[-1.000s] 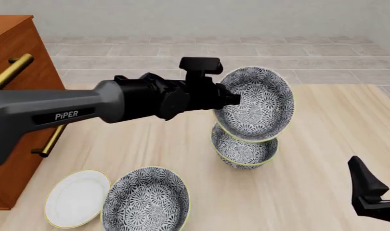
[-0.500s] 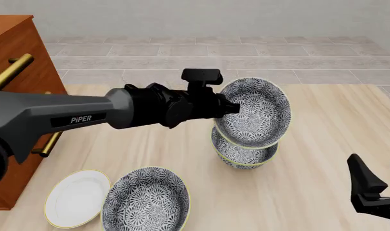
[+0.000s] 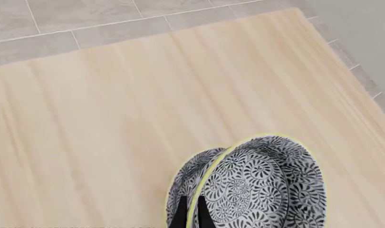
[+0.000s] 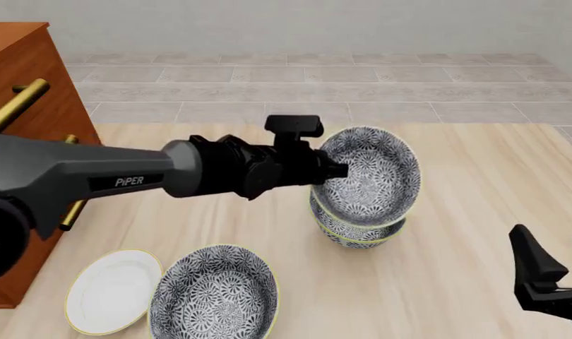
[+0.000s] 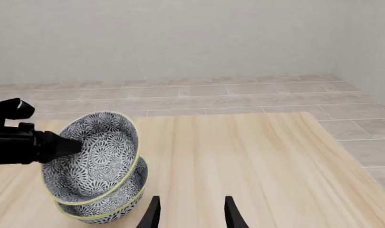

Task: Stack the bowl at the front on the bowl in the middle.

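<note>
The bowl at the front (image 4: 376, 169), grey-and-white floral with a pale yellow rim, is off the table and tilted on edge. My left gripper (image 4: 342, 169) is shut on its rim, with one finger inside and one outside (image 3: 191, 216). Its low edge dips into the bowl in the middle (image 4: 356, 229), which stands upright on the table right below. Both bowls show in the left wrist view (image 3: 262, 185) (image 3: 183, 180) and the right wrist view (image 5: 97, 152) (image 5: 110, 204). My right gripper (image 4: 561, 265) hangs open and holds nothing at the front right (image 5: 191, 214), well apart from the bowls.
A third floral bowl (image 4: 215, 293) stands at the front left beside a flat white plate (image 4: 111, 289). A wooden cabinet with brass handles (image 4: 22, 106) rises at the left edge. The table's far edge (image 4: 474, 125) meets a tiled floor.
The left gripper has lowered the held bowl and tipped it flatter, bringing its low edge down into the middle bowl. The right gripper has stayed still.
</note>
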